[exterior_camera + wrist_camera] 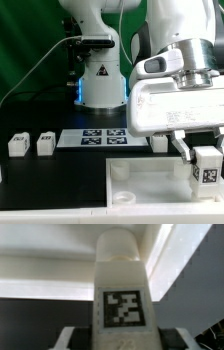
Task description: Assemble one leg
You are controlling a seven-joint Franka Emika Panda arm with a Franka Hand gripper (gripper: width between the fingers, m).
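My gripper (205, 157) is at the exterior view's right, shut on a leg (207, 171), a small white block whose black-and-white tag faces the camera. It holds the leg at the near right corner of the large white tabletop (150, 188). Whether the leg touches the tabletop I cannot tell. In the wrist view the leg (122, 286) fills the middle, clamped between both fingers (70, 339), with its round peg end pointing away toward the tabletop's edge (45, 277). Two more legs (17, 144) (45, 144) stand at the left, and another (160, 143) stands behind the gripper.
The marker board (103, 136) lies in front of the robot's white base (100, 85). The tabletop shows round corner sockets (120, 172) along its left side. Black table surface surrounds the parts.
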